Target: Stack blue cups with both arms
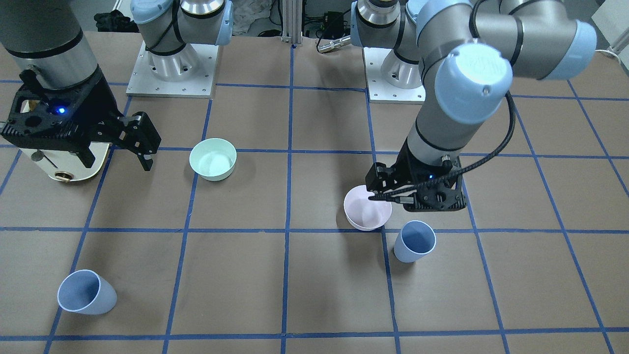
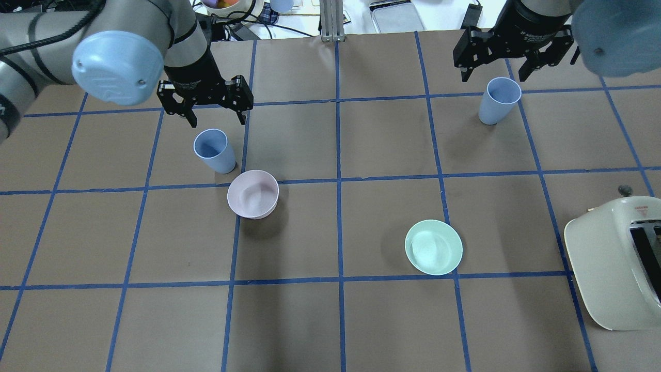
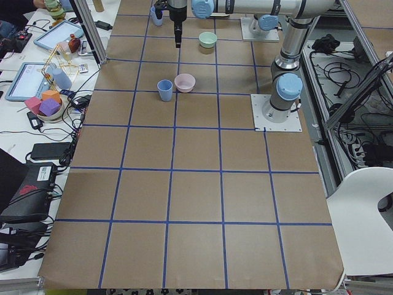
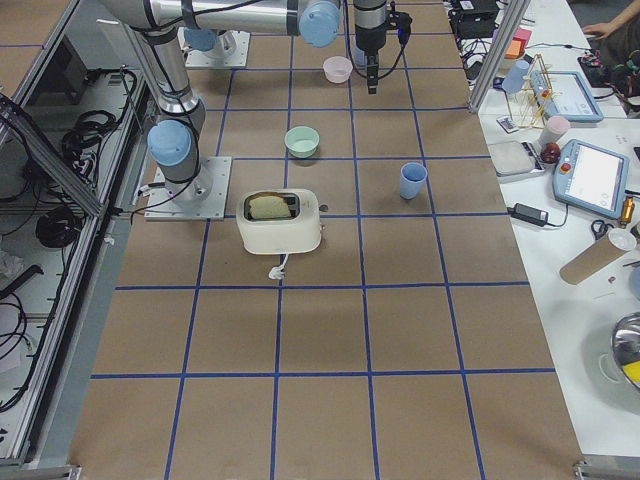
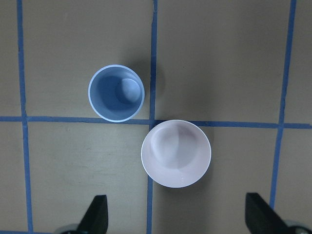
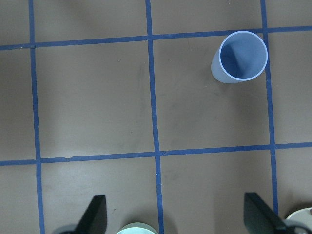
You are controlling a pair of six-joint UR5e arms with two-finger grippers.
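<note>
Two pale blue cups stand upright on the brown table. One cup [image 2: 214,150] is beside the pink bowl [image 2: 253,194]. It also shows in the left wrist view [image 5: 116,92]. My left gripper [image 2: 217,122] hangs above and just behind this cup, open and empty, with its fingertips [image 5: 97,214] wide apart. The other cup [image 2: 498,101] stands alone at the far right and shows in the right wrist view [image 6: 241,57]. My right gripper [image 2: 491,77] hovers above and behind it, open and empty. In the front view the cups are at lower left [image 1: 86,291] and centre right [image 1: 414,241].
A mint green bowl [image 2: 434,247] sits right of centre. A cream toaster [image 2: 614,263] stands at the right edge, near the robot. The pink bowl nearly touches the left cup. Blue tape lines grid the table. Operators' clutter lies beyond the far edge.
</note>
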